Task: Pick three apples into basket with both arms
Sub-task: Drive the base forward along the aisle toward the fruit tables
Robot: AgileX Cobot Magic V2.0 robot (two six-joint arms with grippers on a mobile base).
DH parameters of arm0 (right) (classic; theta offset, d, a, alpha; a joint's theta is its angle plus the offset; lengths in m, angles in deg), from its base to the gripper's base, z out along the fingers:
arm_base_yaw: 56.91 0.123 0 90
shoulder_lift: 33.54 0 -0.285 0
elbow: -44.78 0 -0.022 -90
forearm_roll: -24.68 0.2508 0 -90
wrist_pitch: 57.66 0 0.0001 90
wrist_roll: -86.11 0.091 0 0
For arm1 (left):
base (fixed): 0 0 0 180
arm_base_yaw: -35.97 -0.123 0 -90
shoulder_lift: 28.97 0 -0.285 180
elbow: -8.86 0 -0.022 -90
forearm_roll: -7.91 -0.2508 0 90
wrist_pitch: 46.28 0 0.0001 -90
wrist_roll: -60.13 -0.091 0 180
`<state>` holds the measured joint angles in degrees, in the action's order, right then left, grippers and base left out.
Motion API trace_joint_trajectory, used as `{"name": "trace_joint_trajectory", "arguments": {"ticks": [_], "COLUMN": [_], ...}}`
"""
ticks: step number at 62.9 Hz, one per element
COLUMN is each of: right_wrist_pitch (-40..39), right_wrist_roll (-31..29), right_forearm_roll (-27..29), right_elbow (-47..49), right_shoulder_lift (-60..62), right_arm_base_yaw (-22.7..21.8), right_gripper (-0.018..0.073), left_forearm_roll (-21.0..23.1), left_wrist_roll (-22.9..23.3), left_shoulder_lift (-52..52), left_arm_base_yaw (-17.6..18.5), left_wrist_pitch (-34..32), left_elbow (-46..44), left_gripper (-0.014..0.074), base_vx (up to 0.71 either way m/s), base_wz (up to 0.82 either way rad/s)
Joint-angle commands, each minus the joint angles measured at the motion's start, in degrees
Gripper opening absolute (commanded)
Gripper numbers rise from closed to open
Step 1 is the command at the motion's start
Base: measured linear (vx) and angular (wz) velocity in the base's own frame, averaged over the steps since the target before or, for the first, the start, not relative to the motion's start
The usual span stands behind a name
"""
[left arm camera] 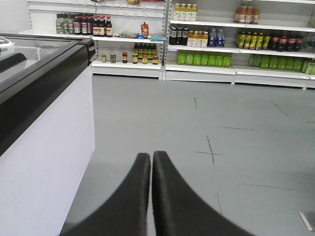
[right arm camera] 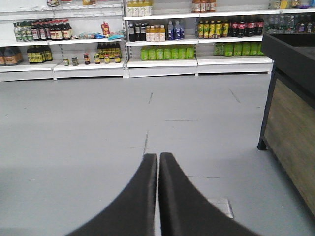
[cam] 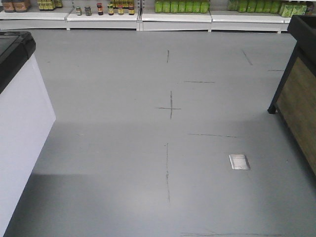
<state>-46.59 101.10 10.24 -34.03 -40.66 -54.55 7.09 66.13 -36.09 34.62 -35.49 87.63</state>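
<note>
Left gripper [left arm camera: 151,155] pressed together, sees freezer [left arm camera: 44,113] | right gripper [right arm camera: 158,156] pressed together, sees wooden stand [right arm camera: 293,118]

A shop: long white shelves [right arm camera: 162,62] stocked with rows of drink bottles [right arm camera: 167,52] and jars [right arm camera: 75,61], with a glass-topped chest freezer [left arm camera: 49,147] and a wood-panelled display stand [right arm camera: 293,123] around an open grey floor [cam: 123,98].

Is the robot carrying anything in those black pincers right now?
No. The left gripper and the right gripper are both shut, fingers together, holding nothing.
</note>
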Motion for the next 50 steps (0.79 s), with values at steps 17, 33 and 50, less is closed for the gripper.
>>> {"name": "trace_joint_trajectory", "arguments": {"ticks": [17, 33, 50], "right_wrist_pitch": [-4.12, -4.00, -4.00], "right_wrist_roll": [-0.43, -0.43, -0.43], "right_forearm_roll": [-0.66, -0.66, -0.66], "right_elbow": [-0.71, -0.71, -0.71], "right_shoulder_lift": [0.78, 0.78, 0.78], "right_arm_base_yaw": [-0.38, -0.38, -0.38], "right_gripper": [-0.0004, -0.0004, -0.0004], "left_forearm_roll": [-0.02, -0.02, -0.02], "left_wrist_roll": [0.47, 0.47, 0.47], "left_shoulder_lift": [0.93, 0.93, 0.93], "left_arm_base_yaw": [-0.03, -0.03, -0.03], "left_wrist_pitch": [-4.37, -4.37, -4.37], "left_elbow": [0.21, 0.21, 0.21], "left_gripper": [-0.0006, -0.0006, -0.0006], "base_vx": [0.14, 0.14, 0.14], "base_wz": [-0.16, -0.08, -0.06]}}
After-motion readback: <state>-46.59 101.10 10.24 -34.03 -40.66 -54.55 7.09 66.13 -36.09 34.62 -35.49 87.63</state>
